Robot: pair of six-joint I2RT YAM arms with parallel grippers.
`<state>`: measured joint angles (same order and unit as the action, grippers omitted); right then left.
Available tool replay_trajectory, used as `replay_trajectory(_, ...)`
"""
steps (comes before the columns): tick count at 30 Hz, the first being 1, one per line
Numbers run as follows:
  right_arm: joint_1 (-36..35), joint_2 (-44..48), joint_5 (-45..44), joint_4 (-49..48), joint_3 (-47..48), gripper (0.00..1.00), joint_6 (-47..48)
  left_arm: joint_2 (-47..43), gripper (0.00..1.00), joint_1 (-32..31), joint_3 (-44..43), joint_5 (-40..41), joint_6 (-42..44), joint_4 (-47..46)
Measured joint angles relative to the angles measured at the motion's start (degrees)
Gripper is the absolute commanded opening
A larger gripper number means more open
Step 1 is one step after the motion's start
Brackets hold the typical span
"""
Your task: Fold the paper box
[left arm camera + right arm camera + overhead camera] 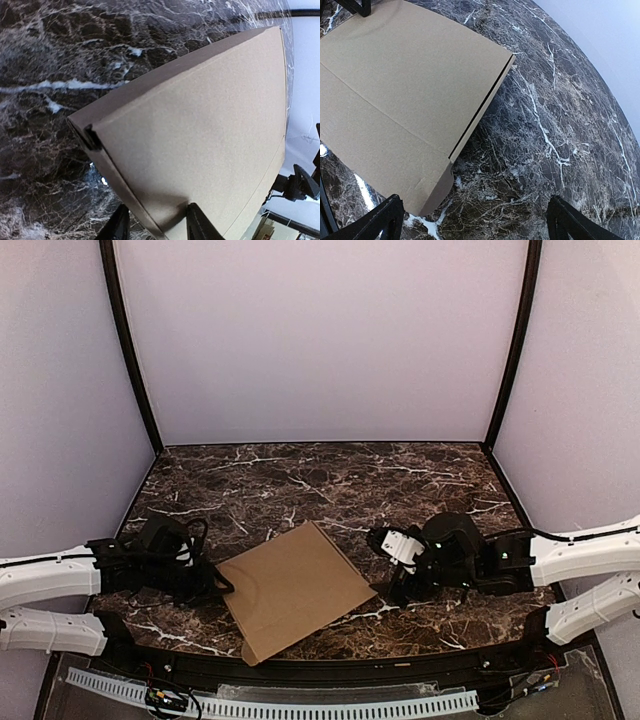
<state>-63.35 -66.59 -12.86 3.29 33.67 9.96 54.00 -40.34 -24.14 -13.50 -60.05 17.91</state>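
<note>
While your left hand is straddling the left edge of the flat brown corrugated cardboard box, clamped or not you cannot tell, the box is lying on the dark marble bench, and your right hand is gaping wide beyond its right corner.

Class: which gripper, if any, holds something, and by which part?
Left gripper straddles the paper box at its edge; a firm grip cannot be told. Right gripper holds nothing.

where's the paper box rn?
Top view: the paper box lies closed on the marble table, centre-front, between the grippers. The left gripper straddles its left corner; the right gripper hangs open off its right corner.
</note>
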Motion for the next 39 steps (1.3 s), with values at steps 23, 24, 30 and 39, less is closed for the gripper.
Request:
replay_trajectory(23, 0.0, 2.7, -0.2, -0.1, -0.4, 0.98, -2.2, 1.0, 0.01, 0.0, 0.7, -0.5, 0.7, -7.1)
replay_trajectory(24, 0.0, 2.8, -0.3, -0.1, -0.4, 0.97, -2.4, 1.0, 0.01, 0.0, 0.7, -0.4, 0.9, -7.1)
replay_trajectory(30, 0.0, 2.5, -0.6, 0.4, -0.2, 0.92, -5.7, 1.0, 0.01, 0.0, -0.6, -0.4, 2.4, -6.3)
replay_trajectory(39, 0.1, 0.5, -0.5, 1.0, 0.2, 0.91, -7.5, -0.6, 0.01, 0.0, -7.2, 0.0, 5.1, -2.6)
